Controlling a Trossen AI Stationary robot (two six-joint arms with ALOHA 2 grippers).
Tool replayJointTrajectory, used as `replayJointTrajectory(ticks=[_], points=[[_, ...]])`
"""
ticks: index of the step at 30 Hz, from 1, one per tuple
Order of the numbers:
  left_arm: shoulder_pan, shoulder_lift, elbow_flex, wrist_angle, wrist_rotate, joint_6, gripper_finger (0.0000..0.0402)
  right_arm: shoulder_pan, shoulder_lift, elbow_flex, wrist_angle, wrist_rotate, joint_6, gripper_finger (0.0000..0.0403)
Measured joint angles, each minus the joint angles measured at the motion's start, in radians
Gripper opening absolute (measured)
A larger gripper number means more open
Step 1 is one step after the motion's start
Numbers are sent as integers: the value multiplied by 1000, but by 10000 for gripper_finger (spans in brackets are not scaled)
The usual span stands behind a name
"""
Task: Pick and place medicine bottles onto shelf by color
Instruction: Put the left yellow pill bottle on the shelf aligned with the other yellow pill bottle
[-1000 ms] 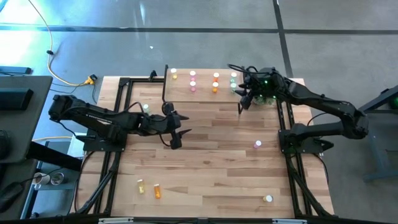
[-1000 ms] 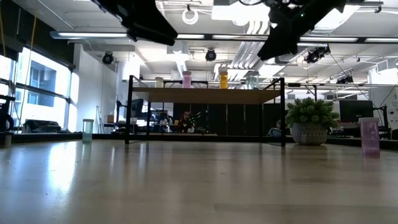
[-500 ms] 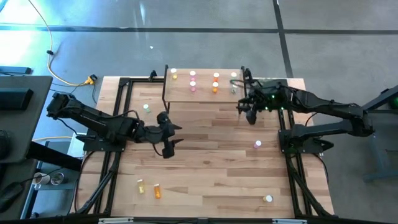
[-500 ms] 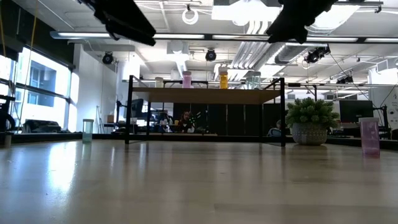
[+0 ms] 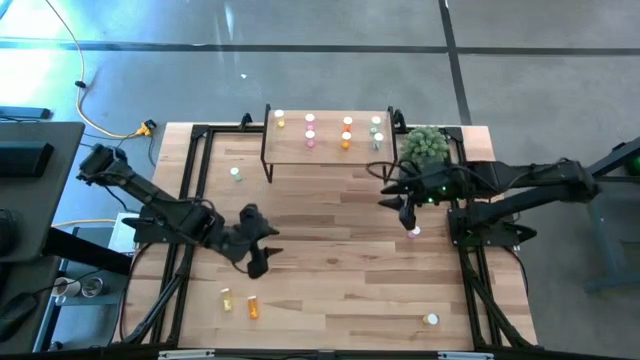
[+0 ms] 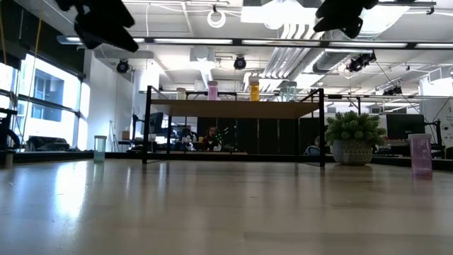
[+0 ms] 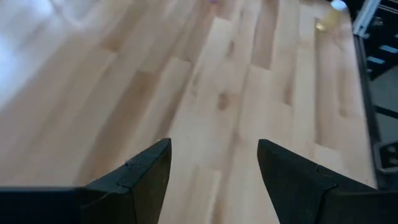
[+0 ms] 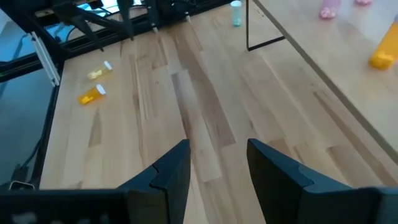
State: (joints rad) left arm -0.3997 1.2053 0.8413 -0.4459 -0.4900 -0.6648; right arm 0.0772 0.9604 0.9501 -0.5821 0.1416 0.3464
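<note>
The shelf (image 5: 330,150) stands at the table's far edge with yellow, pink, orange and green bottles upright on it. Loose bottles: a green one (image 5: 235,173) upright at the far left, a pink one (image 5: 414,232) upright at the right, a yellow one (image 5: 226,298) and an orange one (image 5: 252,306) lying near the front left, and one (image 5: 431,320) at the front right. My left gripper (image 5: 257,262) hangs open and empty above the table, just beyond the yellow and orange bottles. My right gripper (image 5: 404,205) hangs open and empty just beyond the pink bottle.
A green potted plant (image 5: 425,145) stands at the shelf's right end, close behind my right arm. Black frame rails (image 5: 190,200) run along the table's left and right sides. Bare wood (image 5: 330,240) lies between the two grippers.
My left gripper has gone toward the table's near edge and a little left, toward the yellow and orange bottles. My right gripper has drawn away from the shelf's right end toward the near edge, toward the pink bottle. No bottle has moved.
</note>
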Motion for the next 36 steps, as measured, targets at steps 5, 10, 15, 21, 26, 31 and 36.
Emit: replayJointTrajectory(ticks=[5, 10, 15, 21, 26, 31, 36], points=[[-88, 0, 0, -52, 15, -146, 229, 70, 0, 0, -9, 62, 42, 149], [-170, 0, 0, -102, 55, -335, 229, 109, 0, 0, -9, 101, 47, 149], [-248, 1, 0, -151, 157, -570, 229, 116, 4, 0, -9, 133, 47, 149], [-323, 1, 0, -197, 228, -831, 229, 116, 21, 0, -11, 145, 47, 149], [-372, 9, 0, -265, 258, -1033, 229, 116, 49, 0, -13, 145, 42, 149], [-411, 44, 0, -294, 326, -1184, 229, 116, 85, 0, -13, 145, 29, 149], [-441, 89, 0, -295, 399, -1258, 229, 114, 120, 0, -13, 145, 28, 149]])
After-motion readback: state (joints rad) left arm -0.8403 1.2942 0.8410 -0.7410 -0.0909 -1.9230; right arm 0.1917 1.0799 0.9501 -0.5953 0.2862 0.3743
